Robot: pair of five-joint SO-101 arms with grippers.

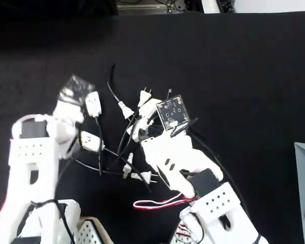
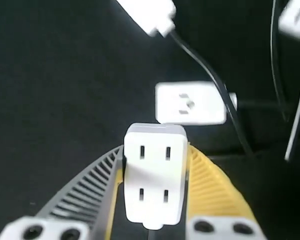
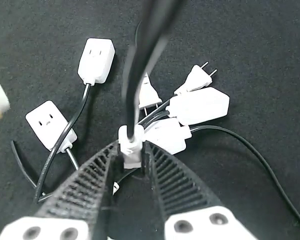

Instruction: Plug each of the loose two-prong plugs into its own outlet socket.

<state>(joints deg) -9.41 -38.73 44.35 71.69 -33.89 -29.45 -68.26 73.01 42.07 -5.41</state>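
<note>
The right end effector [image 3: 132, 146] is clamped on a white plug [image 3: 132, 156], its cord [image 3: 140, 60] trailing back toward the wrist and its prongs hidden, while the outlet block [image 2: 154, 180] is to its left across the cord tangle [image 1: 123, 152], above the tabletop [image 1: 244, 76], gripped by the left end effector [image 2: 155, 152].

The table [image 1: 244, 76] is black. Two white sockets lie on it, left of the middle. The far socket [image 1: 93, 104] is past the near socket [image 1: 91, 141]. Just right of them lie white plugs [image 1: 145, 95] on tangled black cords [image 1: 111, 87]. A grey thing [image 1: 304, 183] sits at the right edge.
</note>
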